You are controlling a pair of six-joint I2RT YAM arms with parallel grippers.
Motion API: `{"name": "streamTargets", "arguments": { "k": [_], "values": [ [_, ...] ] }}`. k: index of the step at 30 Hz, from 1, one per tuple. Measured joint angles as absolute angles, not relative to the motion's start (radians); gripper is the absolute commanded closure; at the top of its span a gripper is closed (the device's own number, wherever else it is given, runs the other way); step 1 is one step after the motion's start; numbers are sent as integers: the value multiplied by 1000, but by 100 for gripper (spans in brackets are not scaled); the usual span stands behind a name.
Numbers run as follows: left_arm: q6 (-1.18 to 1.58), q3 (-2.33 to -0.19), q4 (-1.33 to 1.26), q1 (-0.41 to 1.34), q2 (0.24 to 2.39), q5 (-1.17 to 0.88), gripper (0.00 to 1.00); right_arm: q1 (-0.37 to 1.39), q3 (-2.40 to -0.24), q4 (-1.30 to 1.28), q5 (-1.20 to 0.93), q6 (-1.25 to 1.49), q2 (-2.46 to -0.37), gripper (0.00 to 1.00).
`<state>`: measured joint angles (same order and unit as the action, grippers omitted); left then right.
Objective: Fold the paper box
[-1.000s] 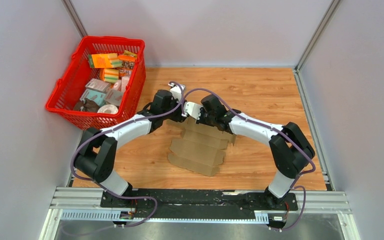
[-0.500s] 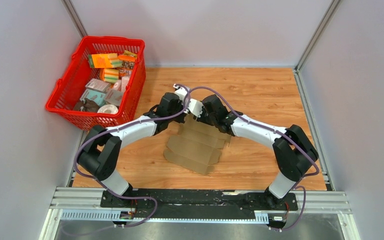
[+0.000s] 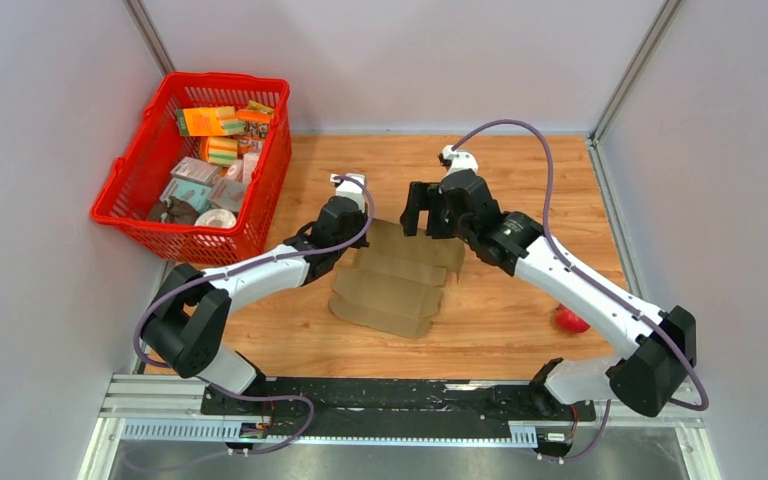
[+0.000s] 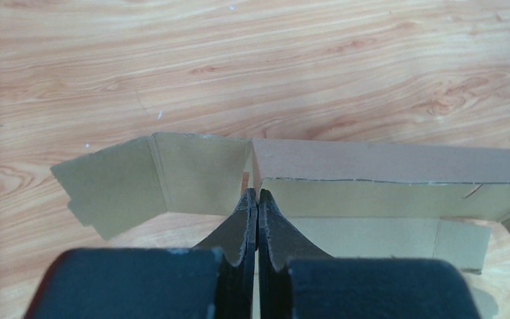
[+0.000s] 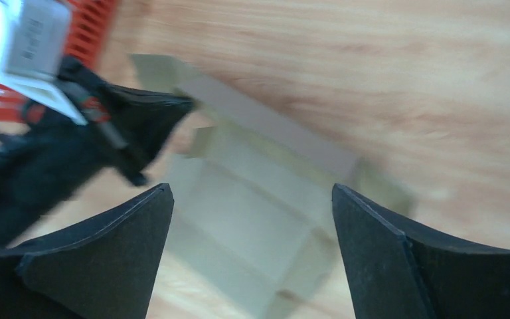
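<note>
The left gripper (image 4: 257,197) was pinched tight on a thin raised edge of the paper box (image 3: 395,285). Its arm stretched low across the table (image 3: 520,180), with the wrist at the box's left side. The right gripper (image 5: 252,191) hung with its fingers spread wide, holding nothing, above the box's far edge, and its arm reached in diagonally from the right. The box lay mostly flat at mid-table, near a red basket (image 3: 225,78).

left gripper (image 4: 257,195) pinched on the paper box (image 4: 385,163)

fingers pressed together at a cardboard corner fold, a flap spreading left and a long strip right, over the wooden table (image 4: 239,66).
</note>
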<state>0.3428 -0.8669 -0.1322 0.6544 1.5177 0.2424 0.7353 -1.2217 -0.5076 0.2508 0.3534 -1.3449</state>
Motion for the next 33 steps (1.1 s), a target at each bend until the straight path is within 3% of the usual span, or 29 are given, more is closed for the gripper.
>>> {"name": "streamTargets", "arguments": {
  "k": [4,10,15,24,33],
  "values": [
    [402,-865,-131,668,1511,310,100,736,-1245,-537,136,754,-1359,7],
    [461,-861,-130,715,1511,412,100,743,-1174,-516,52,1309,-1435,22],
    [487,-839,-131,752,1501,482,100,737,-1104,-509,73,1593,-1466,26],
    [516,-783,-149,757,1465,527,100,679,-1111,-489,139,1782,-1501,29],
    [529,-764,-188,757,1451,525,100,653,-1153,-487,156,1835,-1593,46]
  ]
}}
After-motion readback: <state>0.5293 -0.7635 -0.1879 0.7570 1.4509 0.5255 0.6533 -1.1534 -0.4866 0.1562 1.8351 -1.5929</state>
